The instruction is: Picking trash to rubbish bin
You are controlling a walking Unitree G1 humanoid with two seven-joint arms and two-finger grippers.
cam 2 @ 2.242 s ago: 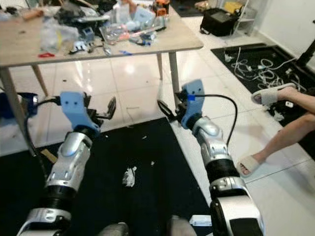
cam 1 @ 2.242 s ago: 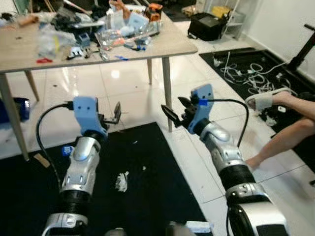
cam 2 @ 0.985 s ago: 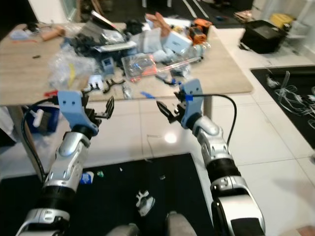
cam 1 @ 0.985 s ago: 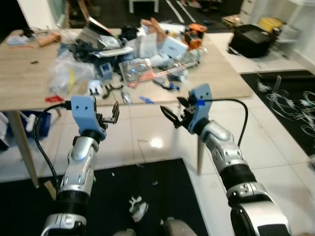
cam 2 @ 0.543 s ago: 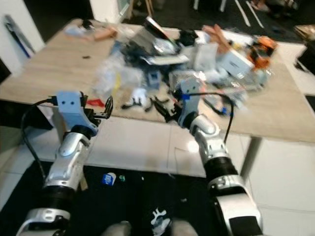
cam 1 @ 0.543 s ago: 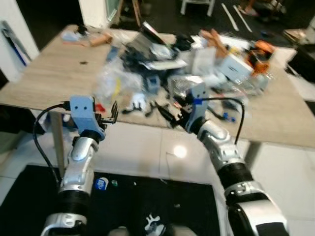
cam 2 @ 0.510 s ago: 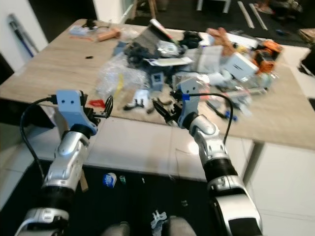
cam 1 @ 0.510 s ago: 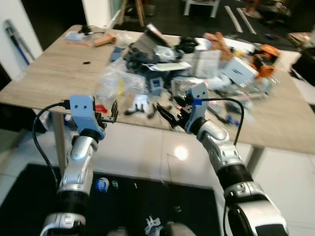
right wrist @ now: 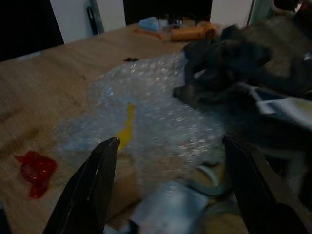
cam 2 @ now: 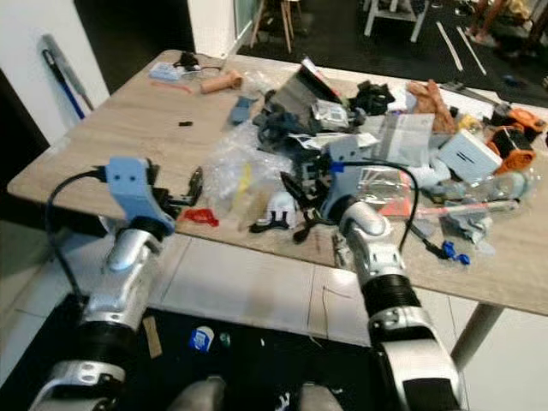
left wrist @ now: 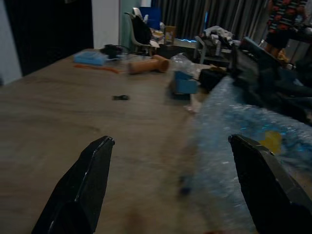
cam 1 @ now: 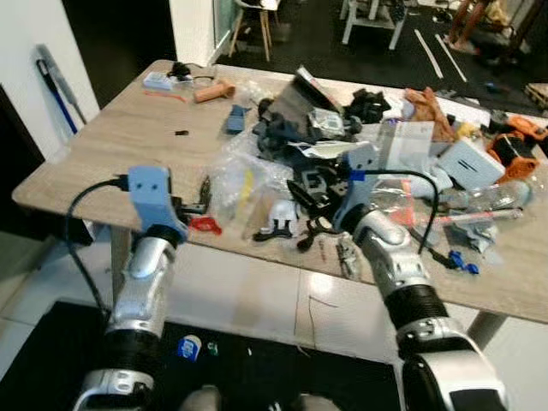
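A light wooden table (cam 1: 103, 145) carries a heap of clutter. Near its front edge lies a crumpled sheet of bubble wrap (cam 1: 244, 184) with a yellow strip inside, and beside it a small red scrap (cam 1: 204, 225). My left gripper (cam 1: 204, 195) hovers open at the front edge, just left of the bubble wrap (left wrist: 243, 131). My right gripper (cam 1: 308, 197) is open too, raised over the clutter just right of the bubble wrap (right wrist: 146, 112); the red scrap (right wrist: 35, 168) lies beside my left one. Neither gripper holds anything.
Black parts, a white box (cam 1: 467, 163), an orange device (cam 1: 514, 137) and plastic packaging crowd the table's middle and right. A small blue item (cam 1: 188, 347) lies on the black mat (cam 1: 51, 342) in front of the table. A mop (cam 1: 51, 73) leans on the left wall.
The whole picture has shifted: the camera swung from the floor mat up and left onto the tabletop. The table is closer, and both raised grippers stay open as before.
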